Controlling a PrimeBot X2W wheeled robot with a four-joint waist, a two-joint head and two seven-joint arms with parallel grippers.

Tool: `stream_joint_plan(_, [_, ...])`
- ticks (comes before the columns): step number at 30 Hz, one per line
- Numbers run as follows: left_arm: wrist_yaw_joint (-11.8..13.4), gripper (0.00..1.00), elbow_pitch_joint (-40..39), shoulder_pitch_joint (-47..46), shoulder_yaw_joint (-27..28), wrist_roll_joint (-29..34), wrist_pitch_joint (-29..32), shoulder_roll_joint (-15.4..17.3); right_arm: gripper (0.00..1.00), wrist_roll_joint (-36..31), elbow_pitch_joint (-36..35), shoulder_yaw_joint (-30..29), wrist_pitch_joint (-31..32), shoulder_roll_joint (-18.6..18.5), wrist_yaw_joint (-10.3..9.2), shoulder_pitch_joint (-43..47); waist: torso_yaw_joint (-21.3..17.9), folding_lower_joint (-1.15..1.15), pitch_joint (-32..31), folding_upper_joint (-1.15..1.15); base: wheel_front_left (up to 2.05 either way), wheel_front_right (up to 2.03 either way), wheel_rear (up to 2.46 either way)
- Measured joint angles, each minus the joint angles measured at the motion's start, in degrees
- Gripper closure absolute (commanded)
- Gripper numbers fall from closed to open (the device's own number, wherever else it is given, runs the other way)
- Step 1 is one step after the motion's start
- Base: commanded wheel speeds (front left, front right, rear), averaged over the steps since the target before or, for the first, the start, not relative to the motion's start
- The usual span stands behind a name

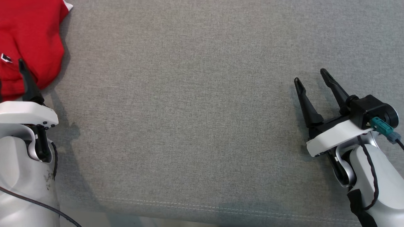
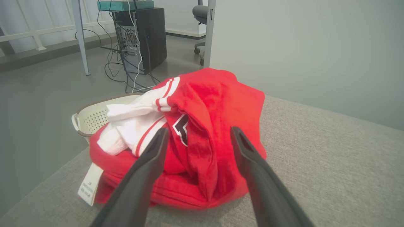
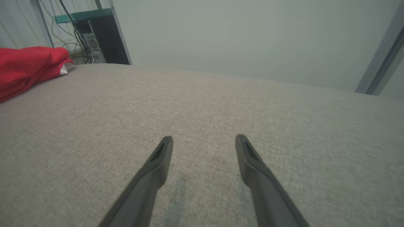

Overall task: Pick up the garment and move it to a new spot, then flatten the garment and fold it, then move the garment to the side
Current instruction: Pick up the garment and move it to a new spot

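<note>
Nearest, two claws sit low over the grey fabric-covered counter (image 1: 195, 126), one at each side. The right claw (image 1: 310, 75) is at the near right, its two dark fingers spread wide with nothing between them and only bare fabric ahead. The left claw (image 2: 199, 130) is at the near left, also fully spread and holding nothing.

Straight ahead of the left claw lies the garment (image 1: 28, 34), a single red piece with white striped trim, bunched in a heap at the counter's far left corner. In the left wrist view the fingertips frame the heap's middle. In the head view one left finger overlaps its near edge, and I cannot tell whether it touches. The heap is crumpled and cut off by the frame, so its long axis cannot be read.

The left arm is clearly the nearer. The right claw is well apart, across the whole counter, so the first pick looks like a short forward reach by the left.

Beyond the garment is one cream perforated basket (image 2: 94, 115).
</note>
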Motion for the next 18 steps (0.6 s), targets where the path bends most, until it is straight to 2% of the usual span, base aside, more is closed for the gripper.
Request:
stream_joint_plan(6, [0.0,0.0,2.0,-1.4,0.9,0.1,0.0,0.0,0.0,0.0,-0.3,-1.6,0.0,-0.5,0.0,0.0,-0.9,0.0,1.4,0.0,0.0,0.0,0.0])
stream_joint_plan(9, [1.0,0.0,3.0,-2.4,2.2,-0.1,0.0,0.0,0.0,0.0,-0.5,-2.1,0.0,-0.5,0.0,0.1,-1.4,0.0,1.9,0.0,0.0,0.0,0.0])
stream_joint_plan(16, [1.0,0.02,4.9,-5.7,4.0,-0.1,0.0,1.3,0.0,-0.4,-1.8,-3.6,0.0,-0.6,0.0,0.3,-2.8,0.0,4.1,0.0,0.0,0.0,0.0])
stream_joint_plan(17, [1.0,0.53,5.3,-6.3,4.2,-0.1,0.0,1.6,0.0,-0.4,-2.1,-3.8,-0.1,-0.6,0.0,0.3,-3.0,0.0,4.5,0.0,0.0,0.0,0.0])
stream_joint_plan(18, [1.0,0.73,5.5,-6.9,4.4,-0.1,0.0,1.8,0.0,-0.4,-2.5,-4.0,-0.2,-0.6,0.0,0.2,-3.1,0.0,4.9,0.0,0.0,0.0,0.0])
